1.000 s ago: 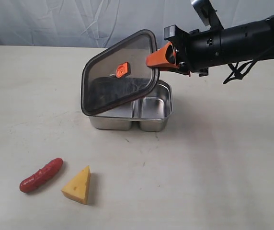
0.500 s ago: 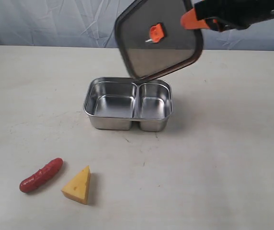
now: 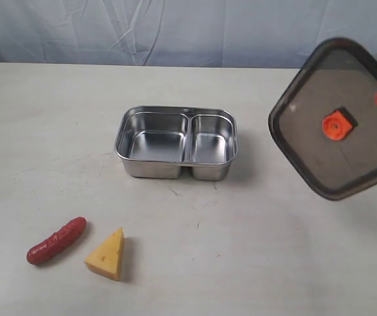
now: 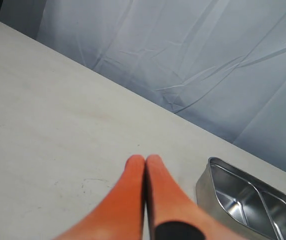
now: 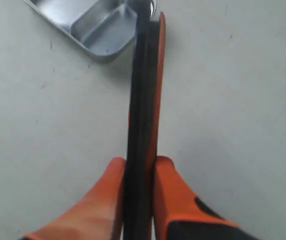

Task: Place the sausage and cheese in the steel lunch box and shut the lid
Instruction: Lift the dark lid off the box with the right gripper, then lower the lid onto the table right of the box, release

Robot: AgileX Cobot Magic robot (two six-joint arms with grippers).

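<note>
Lid (image 3: 314, 151) hangs in the air at about 3 o'clock from the steel lunch box (image 3: 175, 169), well apart from it and tilted, its broad face with the orange valve (image 3: 335, 125) turned toward the exterior camera. A second ago it leaned over the box and hid most of the larger compartment. Half a second ago it was raised at the box's 12 o'clock. Now both compartments stand fully uncovered, with nothing in them.

The right gripper (image 5: 139, 170) has its two orange fingers pressed on either side of the lid's rim, which the right wrist view shows edge-on. In the exterior view only an orange fingertip is seen at the frame's 3 o'clock edge, whereas the black gripper and part of the arm was visible a second ago.

The left gripper (image 4: 144, 162) has its fingers pressed together with nothing between them, above the bare table (image 4: 58, 125), with the box at its side.

The sausage (image 3: 57, 240) and the cheese (image 3: 107, 253) lie on the table at roughly 7 o'clock from the box, the cheese just beside the sausage at its 4 o'clock. Neither has moved.
</note>
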